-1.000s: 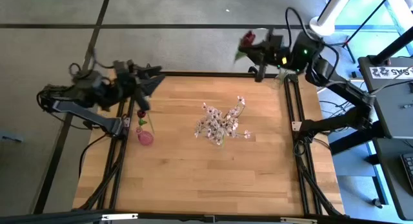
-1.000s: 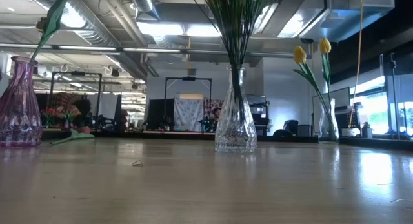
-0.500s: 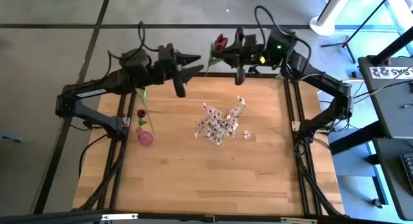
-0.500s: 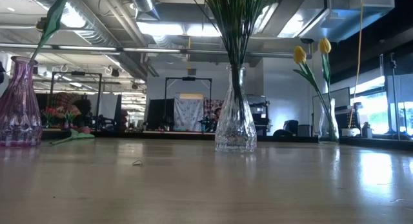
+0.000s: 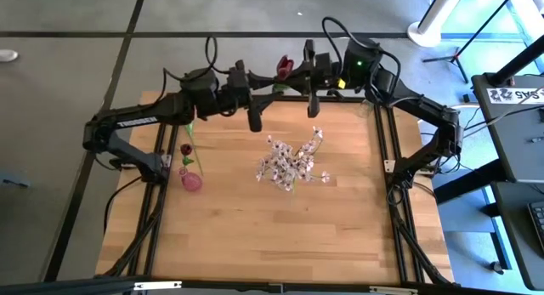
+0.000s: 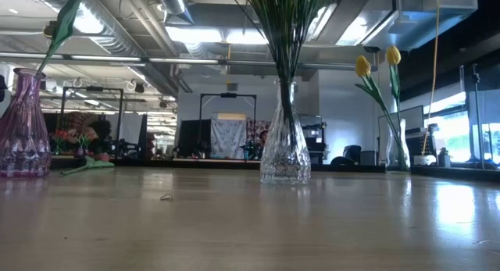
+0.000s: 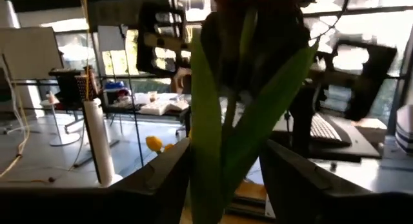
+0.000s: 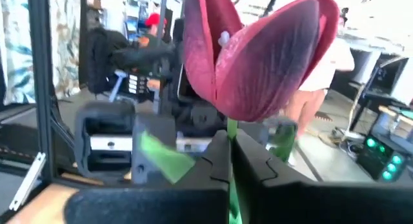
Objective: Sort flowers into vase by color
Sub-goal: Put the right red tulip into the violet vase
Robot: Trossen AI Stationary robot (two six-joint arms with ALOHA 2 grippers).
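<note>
A dark red-purple tulip [image 5: 284, 67] hangs in the air over the table's far edge, held by my shut right gripper [image 5: 303, 76]. My left gripper [image 5: 258, 96] is open just left of it. In the left wrist view its fingers [image 7: 161, 182] stand on either side of the tulip's green leaves [image 7: 222, 130]; I cannot tell whether they touch. A pink vase [image 5: 191, 181] with one red tulip [image 5: 185, 149] stands by the left edge. A clear vase of pale pink-white blossoms [image 5: 289, 163] stands mid-table. Yellow tulips [image 6: 376, 66] stand in a third vase. My right gripper pinches the tulip's thin green stem [image 8: 230, 143] just below the flower head [image 8: 258, 62], between its two fingers [image 8: 261, 169]. The fingers come in level from the table's right and lie across the stem. The tulip is lifted clear of the table.
The black frame rails [image 5: 387, 159] run along the table's left and right sides. The bare wooden top [image 5: 272, 235] spreads toward the near edge. In the low view a loose leafy stem [image 6: 90, 166] lies on the table beside the pink vase [image 6: 23, 130]; the clear vase [image 6: 285, 142] stands centre.
My left arm has swung from the table's left edge up and rightward along the far edge until its gripper reaches the tulip. My right gripper, keeping hold of the tulip, has carried it leftward along the far edge toward the left gripper.
</note>
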